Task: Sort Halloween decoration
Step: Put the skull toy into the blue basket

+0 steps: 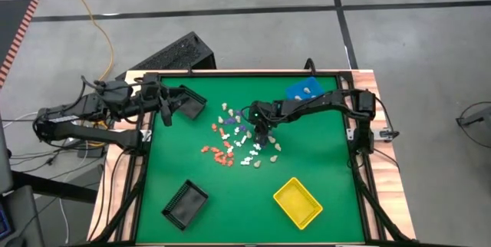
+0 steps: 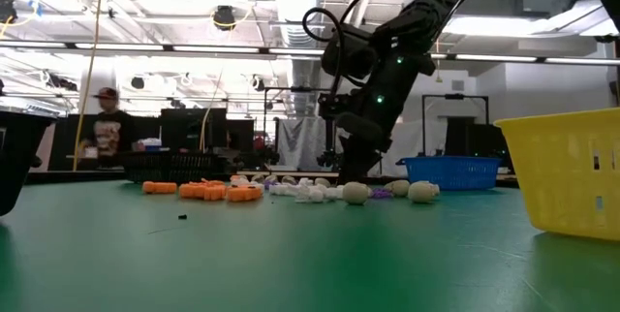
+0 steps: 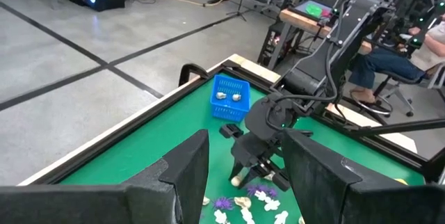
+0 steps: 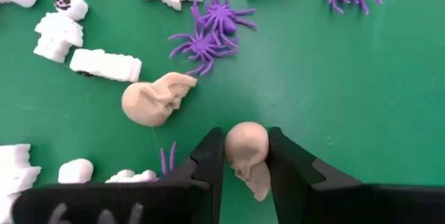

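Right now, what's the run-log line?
right gripper: closing around beige skull | left gripper: open, waiting near black bin

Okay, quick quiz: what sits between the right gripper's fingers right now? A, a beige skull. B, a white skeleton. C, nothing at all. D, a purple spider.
A: in the right wrist view the right gripper has its fingers on both sides of a beige skull, while the spiders lie apart on the mat.

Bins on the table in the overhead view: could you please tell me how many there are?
4: blue bin at the far edge, yellow bin near right, black bin near left, another black bin far left.
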{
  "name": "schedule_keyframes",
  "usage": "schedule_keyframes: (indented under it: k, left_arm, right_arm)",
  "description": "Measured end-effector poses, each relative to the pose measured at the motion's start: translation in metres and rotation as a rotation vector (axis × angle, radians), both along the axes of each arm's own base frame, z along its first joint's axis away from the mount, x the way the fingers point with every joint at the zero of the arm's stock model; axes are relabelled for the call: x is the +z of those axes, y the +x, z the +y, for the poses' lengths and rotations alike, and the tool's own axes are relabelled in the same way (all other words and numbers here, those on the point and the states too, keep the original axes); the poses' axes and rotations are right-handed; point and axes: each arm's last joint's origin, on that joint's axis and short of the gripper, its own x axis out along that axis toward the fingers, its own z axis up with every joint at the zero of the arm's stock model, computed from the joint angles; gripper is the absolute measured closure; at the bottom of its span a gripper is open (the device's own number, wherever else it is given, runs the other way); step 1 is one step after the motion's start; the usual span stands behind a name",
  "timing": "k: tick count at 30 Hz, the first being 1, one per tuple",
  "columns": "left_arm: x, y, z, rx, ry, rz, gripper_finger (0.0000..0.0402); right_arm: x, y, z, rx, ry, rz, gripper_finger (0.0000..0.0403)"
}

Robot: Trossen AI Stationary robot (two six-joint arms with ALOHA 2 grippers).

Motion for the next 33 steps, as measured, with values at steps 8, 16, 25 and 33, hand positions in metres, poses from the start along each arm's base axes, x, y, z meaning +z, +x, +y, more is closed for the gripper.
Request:
schedule_keyframes:
  k: [8, 16, 25, 33]
  left_arm:
    - [0.0, 0.0, 0.0, 0.0, 0.0, 0.0, 0.023]
    - [0.0, 0.0, 0.0, -0.002, 0.008, 0.004, 0.023]
    - [0.0, 0.0, 0.0, -0.001, 0.009, 0.004, 0.023]
    - [0.0, 0.0, 0.0, 0.005, 0.002, 0.0, 0.023]
  right_arm:
    - [0.009, -0.005, -0.004, -0.046, 0.014, -0.013, 0.0292]
    - [0.05, -0.033, -0.032, -0.161, -0.013, -0.04, 0.0288]
    - [0.095, -0.099, -0.072, -0.391, -0.118, 0.08, 0.0286]
    - [0.099, -0.142, -0.106, -0.508, -0.083, 0.181, 0.0282]
